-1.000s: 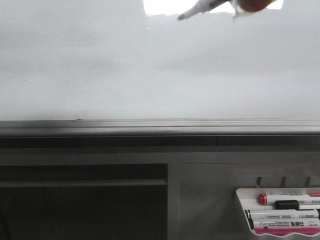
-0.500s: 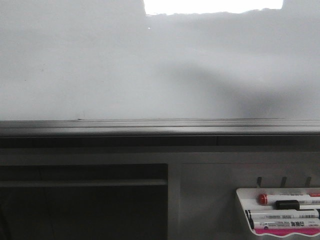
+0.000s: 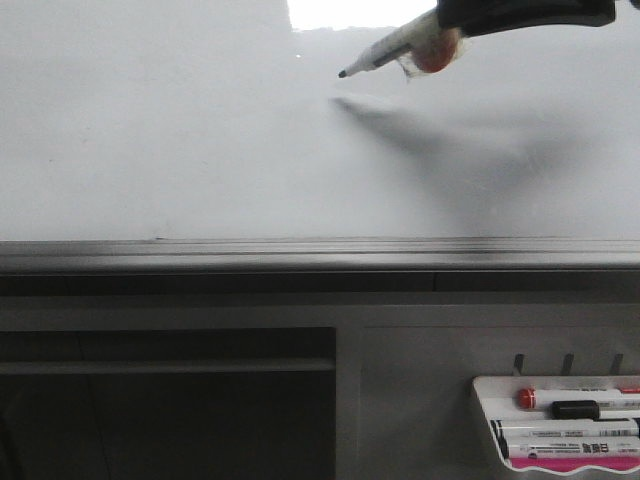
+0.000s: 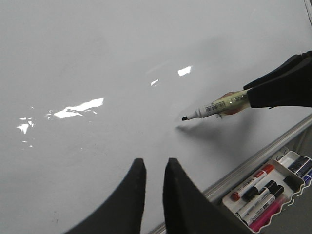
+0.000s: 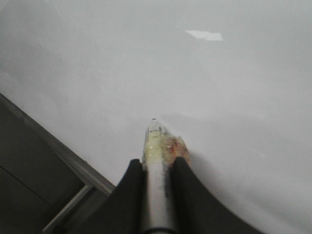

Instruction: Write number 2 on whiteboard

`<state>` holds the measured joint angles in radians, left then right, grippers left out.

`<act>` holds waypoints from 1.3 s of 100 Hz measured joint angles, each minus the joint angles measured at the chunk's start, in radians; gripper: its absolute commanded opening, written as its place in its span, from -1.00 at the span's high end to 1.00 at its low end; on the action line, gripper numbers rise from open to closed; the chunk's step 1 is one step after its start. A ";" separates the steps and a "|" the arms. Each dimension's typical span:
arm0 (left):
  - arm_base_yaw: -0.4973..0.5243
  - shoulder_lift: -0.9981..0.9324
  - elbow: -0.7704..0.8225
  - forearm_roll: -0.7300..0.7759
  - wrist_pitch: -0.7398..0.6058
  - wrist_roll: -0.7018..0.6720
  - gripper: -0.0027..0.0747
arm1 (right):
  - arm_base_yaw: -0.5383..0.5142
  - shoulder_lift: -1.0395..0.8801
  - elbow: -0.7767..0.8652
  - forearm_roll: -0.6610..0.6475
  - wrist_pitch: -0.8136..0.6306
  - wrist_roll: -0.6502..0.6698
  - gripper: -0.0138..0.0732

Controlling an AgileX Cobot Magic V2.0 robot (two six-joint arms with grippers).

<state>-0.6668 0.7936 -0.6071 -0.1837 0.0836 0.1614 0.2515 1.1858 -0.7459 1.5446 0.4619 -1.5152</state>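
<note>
right end effector [image 5: 157, 168] clamps white black-tipped marker [image 3: 385, 48] | glossy white whiteboard [image 3: 180, 140] blank ahead | touch tip lightly | left end effector [image 4: 153, 168] nearly closed, empty

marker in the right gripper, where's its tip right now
In the front view the marker held by the right gripper is at upper right, its tip over the blank whiteboard, high above the marker tray.

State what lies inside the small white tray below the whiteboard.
The tray holds several markers lying side by side: a red-capped one, black-capped ones and a pink one. Its rim hides their lower ends in the front view.
</note>
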 measured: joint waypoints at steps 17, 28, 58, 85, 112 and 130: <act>0.000 0.000 0.000 0.000 0.000 0.000 0.77 | 0.010 0.022 0.000 0.064 -0.045 -0.058 0.84; 0.000 0.000 0.000 0.000 -0.001 0.000 0.77 | 0.013 0.022 0.000 0.066 -0.062 -0.064 0.84; 0.000 0.000 0.000 0.000 -0.001 0.000 0.77 | 0.021 -0.016 0.002 0.070 -0.146 -0.066 0.84; 0.000 0.000 0.000 -0.002 -0.002 0.000 0.77 | 0.021 -0.113 0.060 0.095 -0.290 -0.068 0.84; 0.000 0.000 0.000 -0.002 -0.004 0.000 0.77 | 0.020 -0.131 0.158 0.122 -0.230 -0.068 0.84; 0.001 0.000 0.000 -0.002 -0.004 0.000 0.77 | 0.020 -0.068 0.178 0.122 -0.107 -0.070 0.84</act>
<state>-0.6655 0.7936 -0.6071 -0.1852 0.0792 0.1614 0.2711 1.1174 -0.5682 1.6668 0.3547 -1.5850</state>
